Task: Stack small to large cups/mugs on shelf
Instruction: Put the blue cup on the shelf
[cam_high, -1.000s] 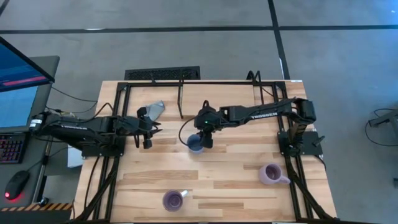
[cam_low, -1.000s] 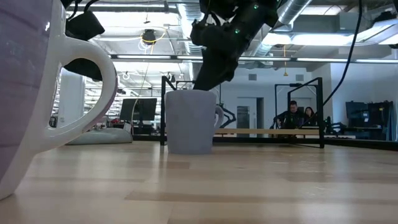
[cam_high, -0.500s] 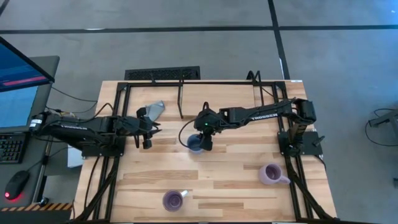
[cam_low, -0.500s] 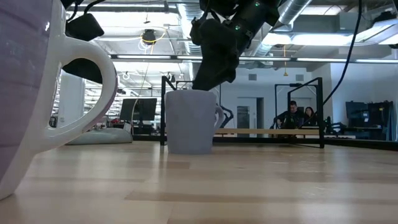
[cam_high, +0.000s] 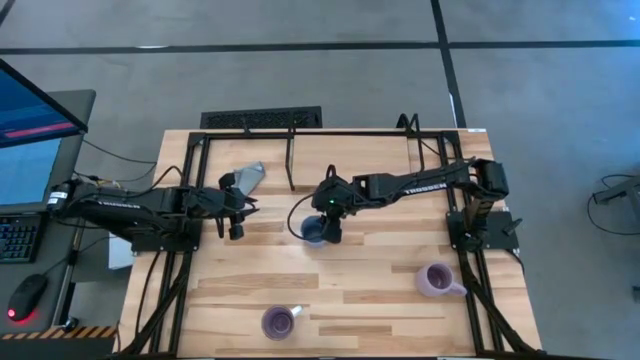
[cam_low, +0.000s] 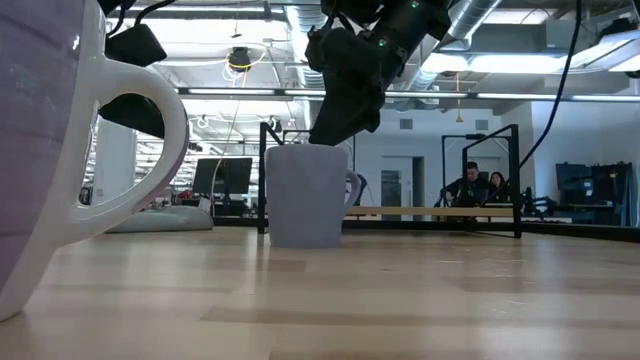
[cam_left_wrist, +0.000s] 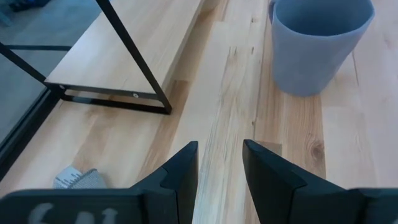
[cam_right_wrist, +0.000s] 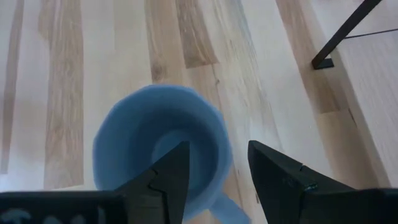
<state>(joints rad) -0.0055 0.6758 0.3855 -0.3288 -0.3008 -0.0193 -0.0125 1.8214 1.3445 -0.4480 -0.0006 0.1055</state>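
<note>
The table (cam_high: 250, 270) is made of light wooden planks and stands on a grey floor (cam_high: 300, 70) crossed by dark seam lines. To one side sits a desk with a lit monitor (cam_high: 30, 110), a keyboard (cam_high: 15, 240) and a mouse (cam_high: 28, 293). Beyond the table, the room has bright ceiling lights (cam_low: 240, 60), exposed ducts (cam_low: 470, 15) and two people (cam_low: 480, 187) seated in the distance.

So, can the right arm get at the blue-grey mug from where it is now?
Probably yes. The right pincer hangs open directly over the blue-grey mug, with one finger above the inside and one outside the rim. Nothing lies between them, and the left pincer waits apart.
</note>
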